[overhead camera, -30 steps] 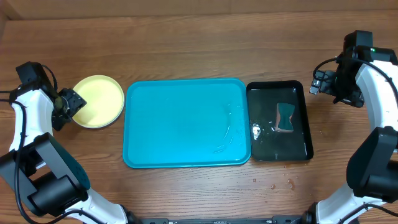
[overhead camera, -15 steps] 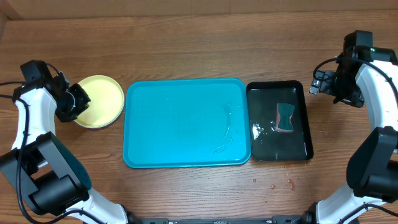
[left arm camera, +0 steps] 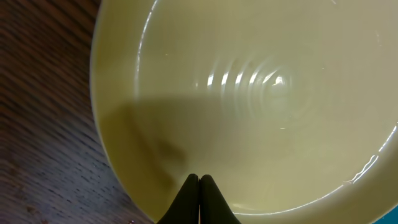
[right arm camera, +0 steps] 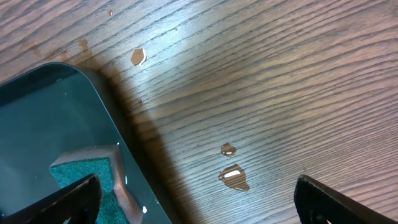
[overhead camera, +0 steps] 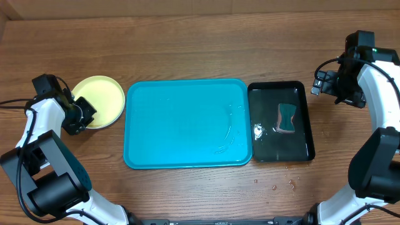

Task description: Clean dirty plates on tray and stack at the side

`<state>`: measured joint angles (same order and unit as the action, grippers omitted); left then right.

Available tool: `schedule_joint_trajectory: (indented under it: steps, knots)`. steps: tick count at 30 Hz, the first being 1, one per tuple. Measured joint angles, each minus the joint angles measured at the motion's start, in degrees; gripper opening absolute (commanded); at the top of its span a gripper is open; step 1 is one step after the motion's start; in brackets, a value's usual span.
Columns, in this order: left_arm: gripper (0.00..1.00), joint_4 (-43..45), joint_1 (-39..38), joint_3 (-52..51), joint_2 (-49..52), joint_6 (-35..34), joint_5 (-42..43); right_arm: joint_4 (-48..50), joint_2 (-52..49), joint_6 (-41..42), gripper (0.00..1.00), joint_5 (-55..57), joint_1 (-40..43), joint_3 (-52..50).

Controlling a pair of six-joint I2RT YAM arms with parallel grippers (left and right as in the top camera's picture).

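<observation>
Tabletop (overhead camera: 187,37) — one plate (overhead camera: 103,100), one blue tray (overhead camera: 187,125)

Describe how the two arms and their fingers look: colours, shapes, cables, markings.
The left arm and right arm have white curved shells between bulky black joints, with thin black cables alongside. A small green light glows on the right arm. The left gripper has matte black fingers tapering to narrow tips; the right gripper has black fingers too. No markings show.

The yellow-green plate (left arm camera: 261,93) runs past the left wrist view's edges; the sponge (right arm camera: 82,171) is cut off below.
</observation>
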<state>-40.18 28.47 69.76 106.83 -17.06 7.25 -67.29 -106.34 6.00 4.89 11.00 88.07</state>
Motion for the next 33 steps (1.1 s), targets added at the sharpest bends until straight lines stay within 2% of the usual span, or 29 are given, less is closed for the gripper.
schedule_joint_trajectory:
  steps: [16, 33]
  knots:
    - [0.04, 2.32, 0.0, -0.2, 0.0, -2.32, -3.02, -0.04, 0.0, -0.02, 1.0, 0.0, 0.0, 0.0]
    - [0.04, -6.75, 0.0, -0.74, 0.0, -2.78, -3.72, -0.02, 0.0, -0.02, 1.0, 0.02, 0.0, 0.0]
